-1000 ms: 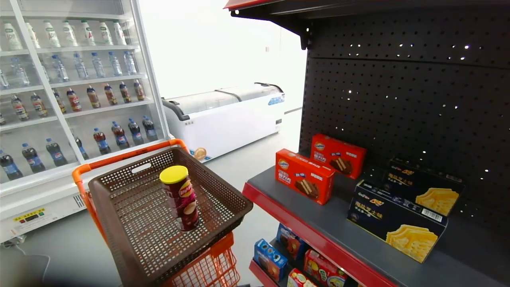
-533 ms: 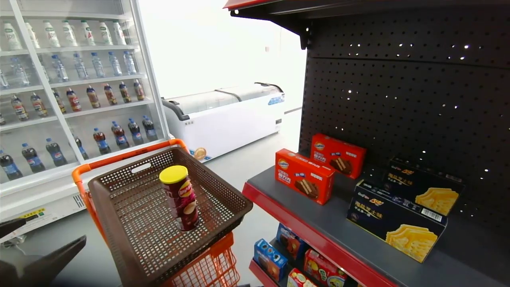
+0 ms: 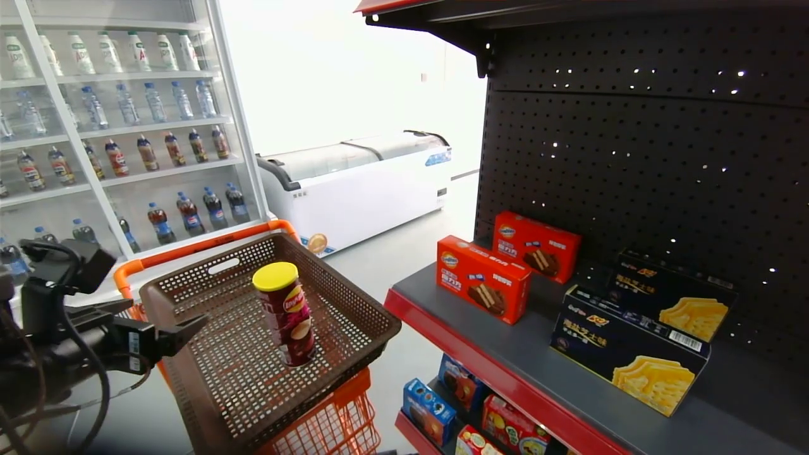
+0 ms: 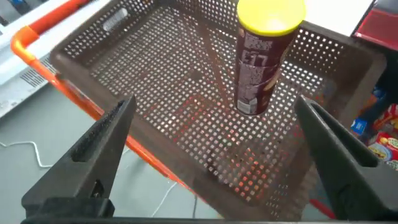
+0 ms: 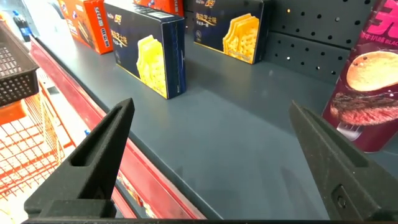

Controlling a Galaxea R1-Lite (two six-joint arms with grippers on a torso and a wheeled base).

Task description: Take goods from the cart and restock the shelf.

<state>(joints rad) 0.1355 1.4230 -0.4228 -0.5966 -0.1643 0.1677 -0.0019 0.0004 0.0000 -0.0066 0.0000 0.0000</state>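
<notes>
Within the last second the left arm had come forward from outside the head view into its lower left. Half a second earlier only its dark fingertips showed there. The left pincer [image 3: 165,321] now hung at the near rim of the basket [image 3: 358,302]. Nothing else had shifted, so the approach to the pick looked under way, with no grasp begun.

The arm lay nearly level, its wrist low and its fingers pointing across the basket. The left pincer stood wide open and held nothing. The can [image 4: 263,57] stood upright on the basket floor ahead of the pincer. It was a little toward the right finger's side of the gap and well apart from both fingers. A straight advance over the rim would probably bring the can between them, though the rim itself might catch the lower finger.

The basket sat on the orange cart [image 3: 189,249], just beyond the wrist.

Farther off, the right pincer [image 5: 211,106] hung over the grey shelf [image 5: 236,149], also spread wide and empty. A second can [image 5: 372,81] stood on the shelf beside its right finger. The dark boxes [image 5: 155,53] stood beyond its fingertips, with the red boxes [image 3: 483,278] farther along.
</notes>
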